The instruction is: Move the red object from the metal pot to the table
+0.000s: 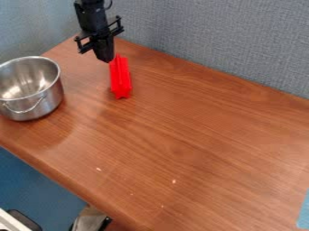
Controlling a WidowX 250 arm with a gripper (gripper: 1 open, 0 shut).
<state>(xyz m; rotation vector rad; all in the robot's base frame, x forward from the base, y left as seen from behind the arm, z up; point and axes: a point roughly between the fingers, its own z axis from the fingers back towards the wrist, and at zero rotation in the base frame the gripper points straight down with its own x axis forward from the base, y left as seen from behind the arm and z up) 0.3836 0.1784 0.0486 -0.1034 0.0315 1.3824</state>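
the reddish-brown wooden surface [193, 126] filled most of the view, with a grey-blue textured wall [229, 36] behind its far edge. the metal pot [27, 86] stood upright at the left side of the surface, near the left edge, its shiny interior holding nothing visible. the red object [119, 77] was on the surface to the right of the pot and well apart from it, toward the far edge; it was an elongated bright red block, and whether it stood on end or lay pointing away from the camera could not be determined. the black claw [101, 55] hung from the arm near the far edge of the surface, left of centre, and pointed downward, with its tip just left of and above the top end of the red object. the claw's fingers were drawn together with nothing between them. a narrow strip of wall and wood was visible between the claw's tip and the red object, so the two appeared apart, though the margin was too small to be certain. below the near edge of the surface, a blue area and a pale object at the bottom left were visible but could not be identified.
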